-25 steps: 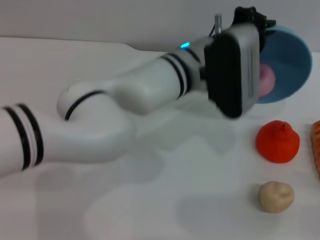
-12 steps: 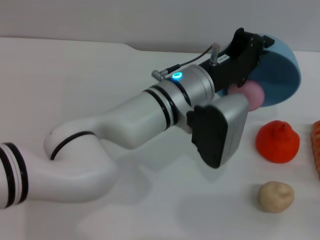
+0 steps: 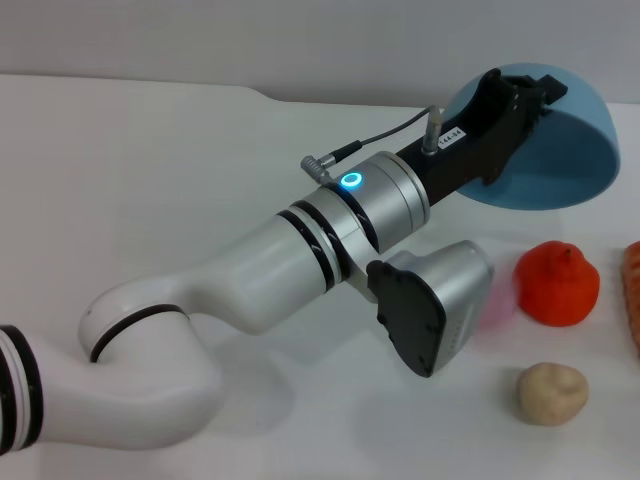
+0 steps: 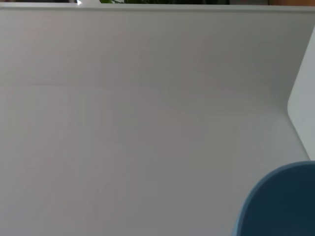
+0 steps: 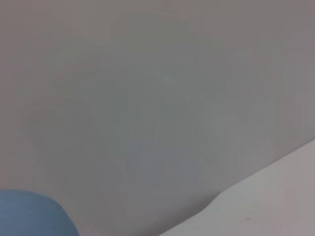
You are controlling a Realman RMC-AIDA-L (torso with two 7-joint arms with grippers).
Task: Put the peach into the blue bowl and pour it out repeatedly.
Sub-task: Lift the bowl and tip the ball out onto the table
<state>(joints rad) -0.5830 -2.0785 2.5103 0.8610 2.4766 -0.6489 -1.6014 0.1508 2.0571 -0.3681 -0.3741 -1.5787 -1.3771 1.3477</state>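
My left gripper [image 3: 528,92] is shut on the rim of the blue bowl [image 3: 560,150] and holds it above the table's far right, tipped over with its open side still partly facing me. No peach shows in the bowl. A faint pink blur [image 3: 499,303], which may be the peach, lies on the table beside the wrist's grey housing, mostly hidden. A slice of the blue bowl [image 4: 280,206] shows in the left wrist view, and a blue corner of the bowl [image 5: 29,214] in the right wrist view.
A red-orange fruit [image 3: 556,283] and a beige lumpy thing [image 3: 552,392] sit on the white table [image 3: 150,200] at the right. An orange object [image 3: 632,290] is cut by the right edge. My left arm spans the middle.
The left wrist rolled and lifted, tipping the bowl further over. The peach, seen at the bowl's mouth before, has dropped out of it.
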